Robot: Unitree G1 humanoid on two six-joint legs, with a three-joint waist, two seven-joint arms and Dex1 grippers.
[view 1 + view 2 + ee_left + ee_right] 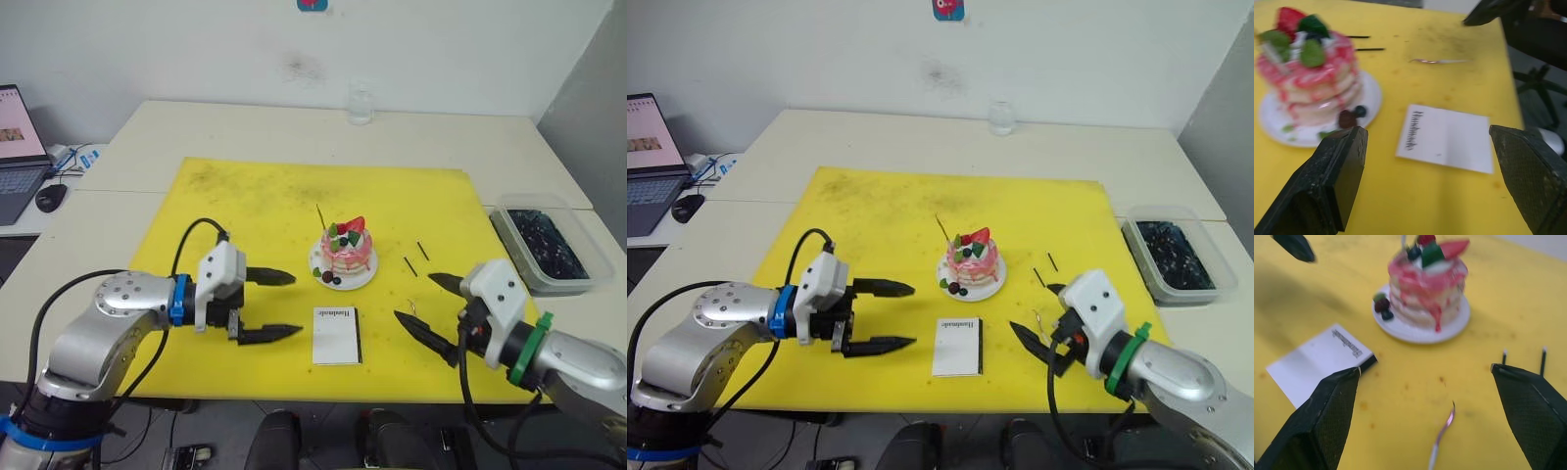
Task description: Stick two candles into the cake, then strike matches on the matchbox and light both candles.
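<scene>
One candle (pixel 320 216) already stands in the cake (pixel 349 251) mid-mat, so I'd say it's second-candle time: right gripper (pixel 428 305), fingers spread like the left gripper's (pixel 269 305), needs to pinch the candle (pixel 412 310) lying at the cake's 4 o'clock.

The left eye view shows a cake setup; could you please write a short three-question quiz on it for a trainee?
1. True or false: the matchbox rests on the plate of the cake.
2. How many candles stand in the cake? A none, B one, C two.
3. What does the left gripper hold?

Key
1. False: it lies flat on the yellow mat, apart from the plate.
2. B.
3. Nothing; its jaws are open and empty.
</scene>
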